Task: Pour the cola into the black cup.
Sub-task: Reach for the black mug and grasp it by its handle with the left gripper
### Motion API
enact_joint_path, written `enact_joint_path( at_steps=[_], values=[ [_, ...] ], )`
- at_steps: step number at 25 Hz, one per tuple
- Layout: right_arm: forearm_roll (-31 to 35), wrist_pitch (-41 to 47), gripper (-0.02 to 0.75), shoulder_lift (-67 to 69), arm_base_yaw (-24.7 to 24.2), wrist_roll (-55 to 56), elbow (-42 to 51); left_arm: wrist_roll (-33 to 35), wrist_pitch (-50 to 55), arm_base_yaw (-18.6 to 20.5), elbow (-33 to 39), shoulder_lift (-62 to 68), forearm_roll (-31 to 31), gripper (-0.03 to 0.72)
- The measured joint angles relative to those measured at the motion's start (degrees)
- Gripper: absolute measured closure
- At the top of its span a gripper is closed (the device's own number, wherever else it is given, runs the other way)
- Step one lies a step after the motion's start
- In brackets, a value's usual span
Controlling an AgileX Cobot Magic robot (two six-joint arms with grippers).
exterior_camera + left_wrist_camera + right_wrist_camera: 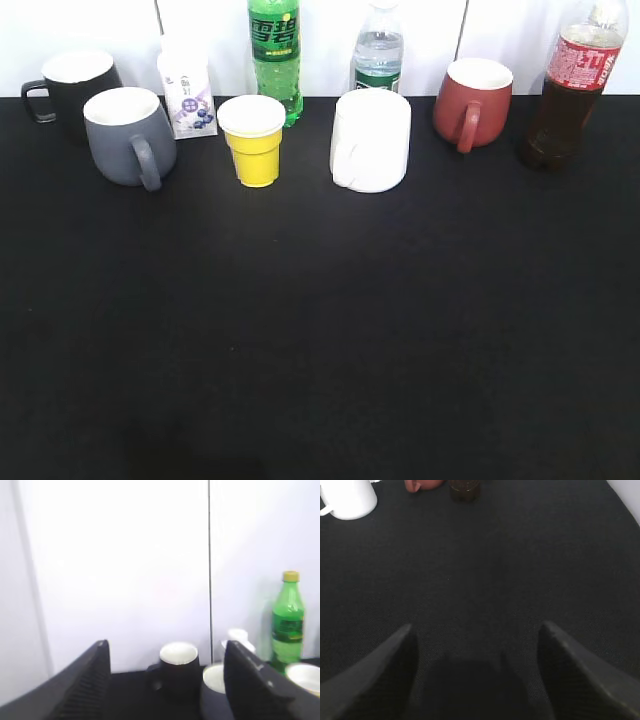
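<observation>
Cola bottle at back right corner, cap cut off. Black cup at back left corner, partly behind grey mug. Left gripper and right gripper fingers apart, empty.

The tabletop is black, with a fine woven texture in the right wrist view. The cola is dark brown under a red label with white lettering. The black cup is white inside, as are the grey mug and the reddish-brown mug. The yellow cup has a white rim. One bottle is green with a yellow cap; another mug is plain white.
</observation>
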Motion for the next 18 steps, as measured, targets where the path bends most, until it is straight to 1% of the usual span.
enact_joint_path(
  at_steps=[1, 2, 3, 4, 5, 6, 7, 9, 10, 11, 12, 13, 15, 16, 18],
  values=[
    [0.0, 0.0, 0.174, 0.0, 0.0, 0.0, 0.0, 0.0, -11.72, 0.0, 3.01, 9.52, 0.48, 0.155],
    [0.0, 0.0, 0.174, 0.0, 0.0, 0.0, 0.0, 0.12, -15.64, 0.06, 3.88, 13.22, 0.88, 0.155],
    [0.0, 0.0, 0.174, 0.0, 0.0, 0.0, 0.0, 1.19, -25.8, 0.06, 4.99, 24.94, 1.7, 0.155],
    [0.0, 0.0, 0.174, 0.0, 0.0, 0.0, 0.0, 1.97, -32.83, 0.06, 5.04, 34.06, 0.94, 0.155],
    [0.0, 0.0, 0.174, 0.0, 0.0, 0.0, 0.0, 2.4, -40.85, 0.06, 4.96, 42.25, -1.6, 0.155],
    [0.0, 0.0, 0.174, 0.0, 0.0, 0.0, 0.0, 2.93, -45.9, 0.11, 4.17, 50.02, -5.49, 0.155],
    [0.0, 0.0, 0.174, 0.0, 0.0, 0.0, 0.0, 3.1, -47.88, 0.32, 3.35, 54.24, -6.07, 0.157],
    [0.0, 0.0, 0.174, 0.0, 0.0, 0.0, 0.0, 3.37, -52.42, 1.42, -2.1, 67.68, -6.23, 0.158],
    [0.0, 0.0, 0.174, 0.0, 0.0, 0.0, 0.0, 3.39, -53.6, 2.37, -5.65, 72.79, -6.23, 0.172],
    [0.0, 0.0, 0.174, 0.0, 0.0, 0.0, 0.0, 3.39, -54.31, 3.75, -9.95, 77.99, -6.23, 0.206],
    [0.0, 0.0, 0.174, 0.0, 0.0, 0.0, 0.0, 3.39, -54.21, 5.56, -16.17, 84.67, -6.09, 0.262],
    [0.0, 0.0, 0.174, 0.0, 0.0, 0.0, 0.0, 3.39, -53.92, 5.95, -17.93, 86.45, -5.97, 0.275],
    [0.0, 0.0, 0.174, 0.0, 0.0, 0.0, 0.0, 3.39, -51.51, 6.73, -25.63, 93.49, -4.76, 0.291],
    [0.0, 0.0, 0.174, 0.0, 0.0, 0.0, 0.0, 3.39, -49.32, 6.73, -31.55, 97.8, -1.91, 0.292],
    [0.0, 0.0, 0.174, 0.0, 0.0, 0.0, 0.0, 3.44, -47.2, 6.73, -37.95, 102.49, -0.76, 0.295]
  ],
)
